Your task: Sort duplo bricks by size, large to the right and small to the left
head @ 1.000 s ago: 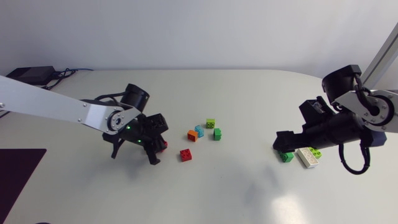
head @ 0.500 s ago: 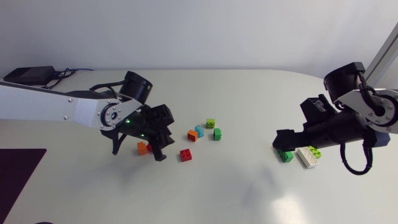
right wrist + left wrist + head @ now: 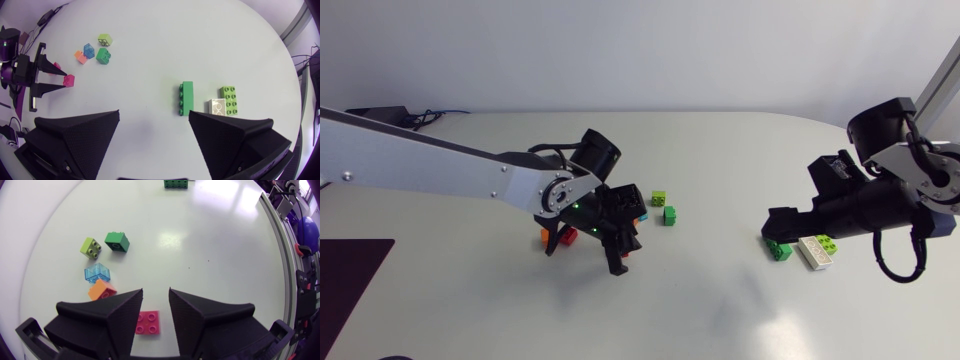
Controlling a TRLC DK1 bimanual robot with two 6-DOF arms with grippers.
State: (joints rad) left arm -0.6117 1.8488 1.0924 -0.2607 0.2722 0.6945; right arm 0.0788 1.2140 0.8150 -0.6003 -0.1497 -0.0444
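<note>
Left wrist view: the left gripper (image 3: 155,297) has its two black wedge fingers apart, released, and a small pink brick (image 3: 148,322) lies flat on the white table (image 3: 210,255) in the gap under the fingertips. It is square with four round studs on top. I cannot tell whether either finger touches it. Just beside the left finger sits a small orange brick (image 3: 100,289), touching a clear blue brick (image 3: 97,273) ahead of it. Further ahead are a lime brick (image 3: 91,248) and a green brick (image 3: 116,241), close together, each square and studded.

In the head view the left arm reaches in to just short of the table's middle, and its gripper hides the pink brick. Two more small bricks, one orange (image 3: 546,237) and one red (image 3: 570,235), lie side by side just behind it, toward the left.

The right gripper (image 3: 154,117) hangs wide open with nothing between its fingers. Ahead of it lie three larger bricks. A long green brick (image 3: 187,97) with a single row of studs lies apart from the other two. A white brick (image 3: 217,106) touches a long lime brick (image 3: 230,98) with two rows of studs. All three are on the table's right side, well apart from the small bricks
</note>
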